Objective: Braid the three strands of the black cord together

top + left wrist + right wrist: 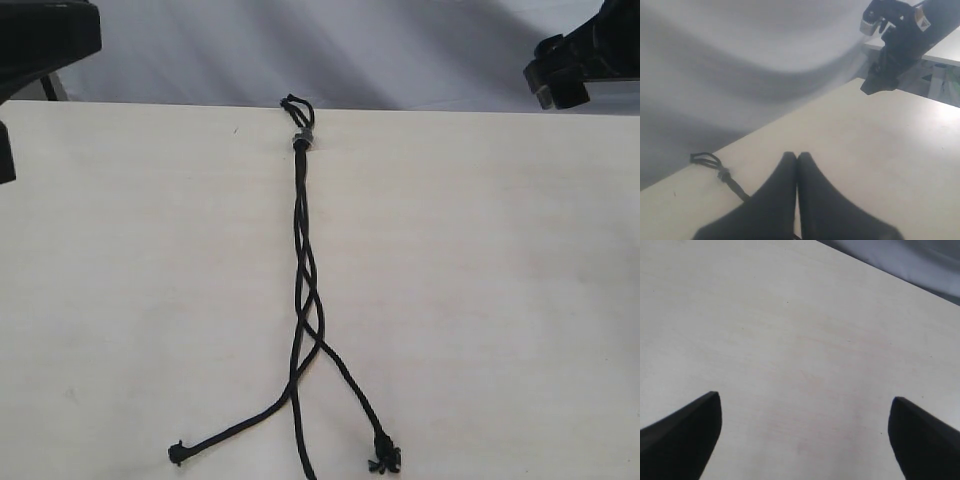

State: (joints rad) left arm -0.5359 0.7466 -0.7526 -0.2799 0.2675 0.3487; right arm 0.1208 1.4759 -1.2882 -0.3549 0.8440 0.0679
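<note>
Your left gripper (pixel 797 167) has its fingers pressed together with nothing between them; your right gripper (pixel 805 400) is spread wide over bare table (pixel 800 315); neither touches the black cord (pixel 300 230), which lies flat beneath and apart from both, its knot (pixel 723 174) in sight beside the left fingers. Out from the knot the three strands (pixel 306 300) cross loosely a few times, then splay free; I'd judge the braid barely begun, with most left.

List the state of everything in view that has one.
black cord: lying stretched on the table, ungripped
three strands: loosely crossed a few times, ends splayed apart
left gripper: shut, holding nothing
right gripper: open, holding nothing
</note>
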